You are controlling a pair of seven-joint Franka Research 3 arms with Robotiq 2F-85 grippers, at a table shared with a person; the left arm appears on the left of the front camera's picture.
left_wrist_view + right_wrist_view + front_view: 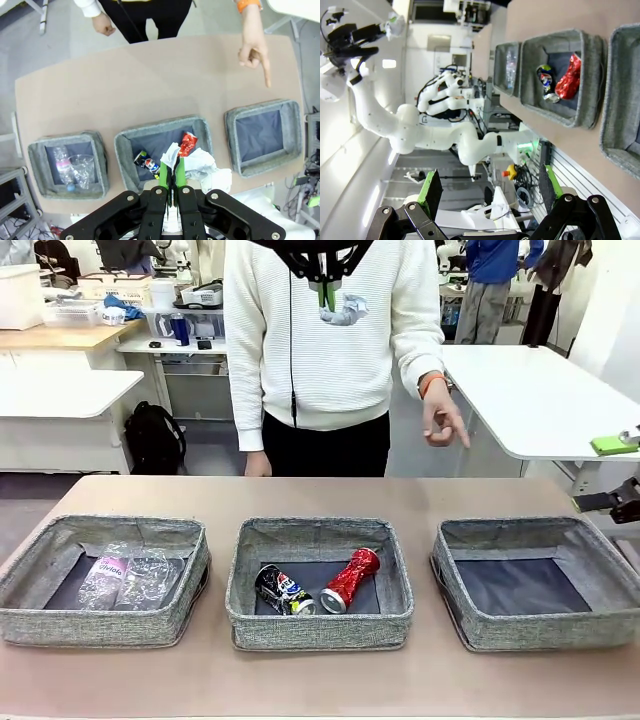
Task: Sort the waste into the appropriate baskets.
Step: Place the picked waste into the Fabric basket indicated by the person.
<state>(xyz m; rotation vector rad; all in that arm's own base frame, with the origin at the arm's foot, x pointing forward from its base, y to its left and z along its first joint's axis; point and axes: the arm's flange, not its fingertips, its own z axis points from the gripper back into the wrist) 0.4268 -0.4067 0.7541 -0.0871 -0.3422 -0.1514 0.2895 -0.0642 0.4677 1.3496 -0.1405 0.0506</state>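
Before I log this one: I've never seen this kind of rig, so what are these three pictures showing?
Two robot arms share a table with a person. One picture looks across the table; the other two come from cameras on each arm's wrist. Three grey baskets sit in a row: the left basket holds a clear plastic bottle and cup, the middle basket a crushed red can and dark can, the right basket nothing. The left gripper is shut on a crumpled white paper wad, high above the baskets. The right gripper is open. The person's hand points downward.

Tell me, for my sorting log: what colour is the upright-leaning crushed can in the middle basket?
Red, shiny: the crushed red can, clearest in the front view.
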